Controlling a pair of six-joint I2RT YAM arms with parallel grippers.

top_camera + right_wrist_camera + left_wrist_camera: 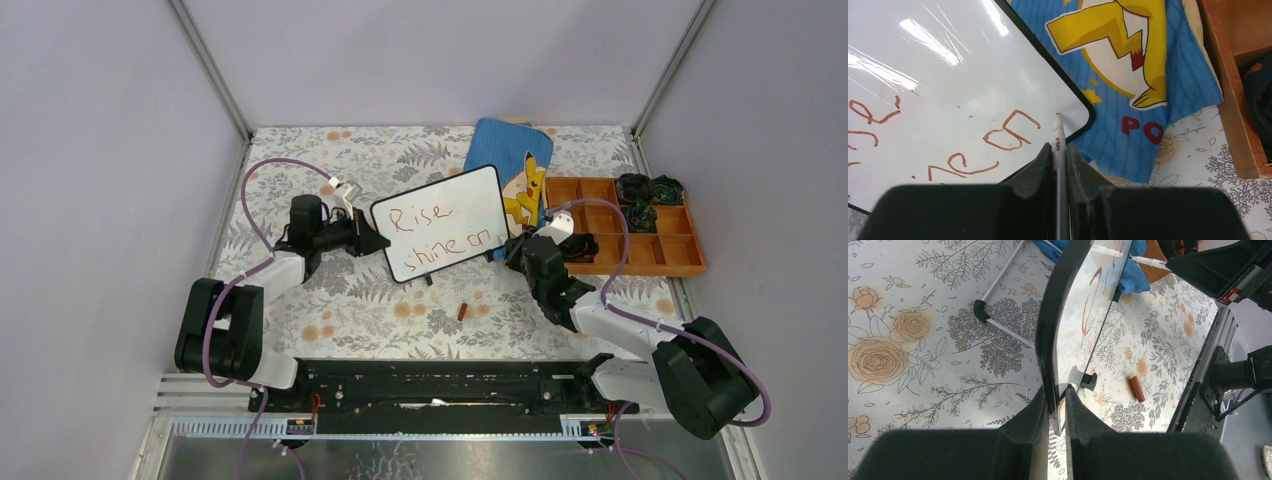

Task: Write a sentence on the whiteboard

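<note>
The whiteboard (440, 222), white with a thin black frame, stands tilted mid-table with "Rise shine on" in red-brown marker. My left gripper (375, 241) is shut on its left edge; the left wrist view shows the jaws clamping the black frame (1048, 340). My right gripper (520, 245) is shut on a white marker (1058, 142) whose tip touches the board (948, 75) near its lower right corner, just right of the last letters. The marker's red-brown cap (462, 311) lies on the cloth in front of the board and also shows in the left wrist view (1136, 389).
A blue Pikachu pouch (515, 165) lies behind the board's right side; it also shows in the right wrist view (1148, 75). An orange compartment tray (660, 255) with dark items stands at the right. A floral cloth (350, 310) covers the table.
</note>
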